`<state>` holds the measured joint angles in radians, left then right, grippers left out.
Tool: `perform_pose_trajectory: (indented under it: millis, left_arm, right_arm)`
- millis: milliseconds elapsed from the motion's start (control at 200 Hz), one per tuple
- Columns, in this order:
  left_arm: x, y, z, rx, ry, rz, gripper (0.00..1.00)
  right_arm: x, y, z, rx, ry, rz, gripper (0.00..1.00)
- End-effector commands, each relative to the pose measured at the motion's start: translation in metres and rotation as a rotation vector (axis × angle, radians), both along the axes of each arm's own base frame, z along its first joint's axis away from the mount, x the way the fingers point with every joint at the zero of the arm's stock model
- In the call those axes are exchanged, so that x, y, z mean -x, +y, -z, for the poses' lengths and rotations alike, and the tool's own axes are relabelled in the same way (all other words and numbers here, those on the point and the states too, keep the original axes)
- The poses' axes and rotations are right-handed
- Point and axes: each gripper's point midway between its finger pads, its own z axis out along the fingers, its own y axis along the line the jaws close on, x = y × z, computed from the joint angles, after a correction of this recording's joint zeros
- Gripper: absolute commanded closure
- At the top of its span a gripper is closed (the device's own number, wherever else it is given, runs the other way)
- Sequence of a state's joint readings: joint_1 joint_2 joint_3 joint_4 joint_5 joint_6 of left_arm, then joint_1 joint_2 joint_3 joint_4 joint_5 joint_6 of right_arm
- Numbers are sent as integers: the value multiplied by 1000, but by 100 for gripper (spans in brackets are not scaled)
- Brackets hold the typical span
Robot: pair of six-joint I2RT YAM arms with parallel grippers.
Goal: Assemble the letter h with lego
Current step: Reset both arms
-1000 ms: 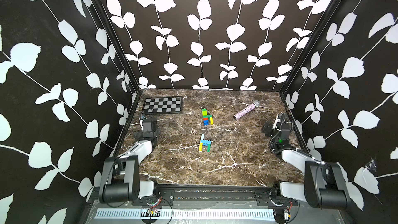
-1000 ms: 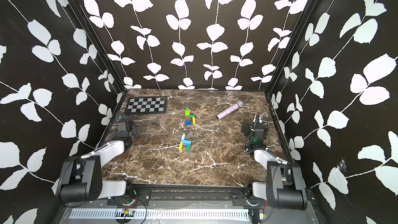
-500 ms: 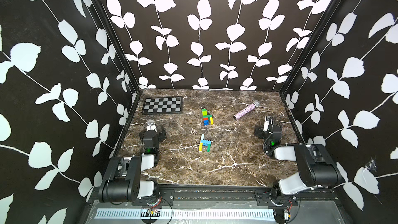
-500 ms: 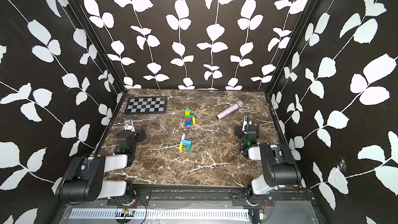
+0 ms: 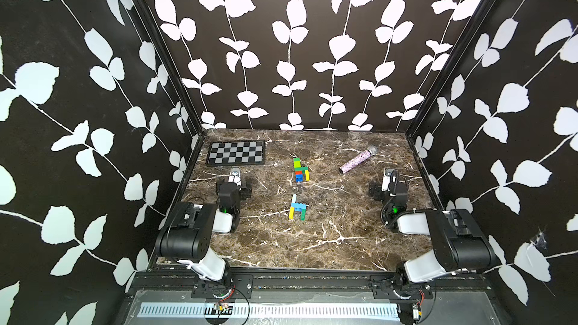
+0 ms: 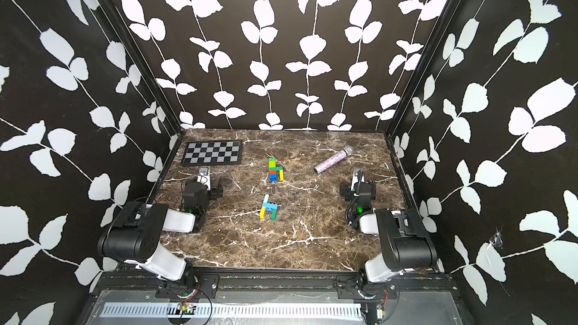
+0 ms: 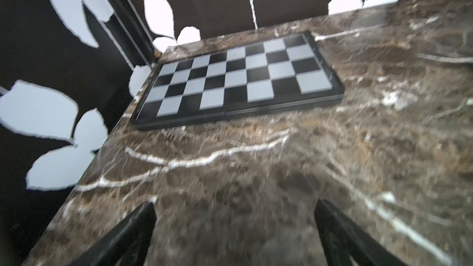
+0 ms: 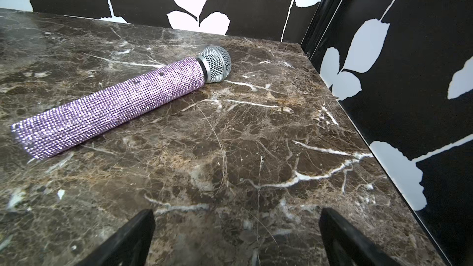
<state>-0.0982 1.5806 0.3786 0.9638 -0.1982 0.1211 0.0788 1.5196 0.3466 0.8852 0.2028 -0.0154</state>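
Nearest the front, your near lego cluster (image 5: pixel 297 211) (light blue, blue, yellow, green) lies mid marble table (image 5: pixel 312 245), nothing touching it. A bit further back, your left gripper (image 7: pixel 234 205) and right gripper (image 8: pixel 236 212) sit low at either side, both spread wide and holding nothing. The far lego cluster (image 5: pixel 301 170) sits between them, slightly deeper. At the back, the purple microphone (image 8: pixel 110 106) lies ahead of the right gripper and the chequered board (image 7: pixel 238 78) ahead of the left.

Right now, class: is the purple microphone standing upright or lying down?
Lying down: the microphone rests on its side along the table.
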Motion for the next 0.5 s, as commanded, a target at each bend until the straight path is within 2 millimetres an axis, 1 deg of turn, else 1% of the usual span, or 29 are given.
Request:
perform_pose_trajectory:
  millis: [0,70,135,495]
  left_arm:
    - [-5,4,-2,42,19,26,1]
    - [-3,4,0,45,39,27,1]
    - [-4,3,-3,44,20,30,1]
    - [-2,3,-1,44,30,30,1]
  right_arm:
    - [-10,-3,-10,11,-19,16,0]
    - [-14,-7,-8,-51,-3,-12,1]
    - [-14,-7,-8,-46,-7,-11,0]
    - [-13,-7,-9,-43,-9,-8,1]
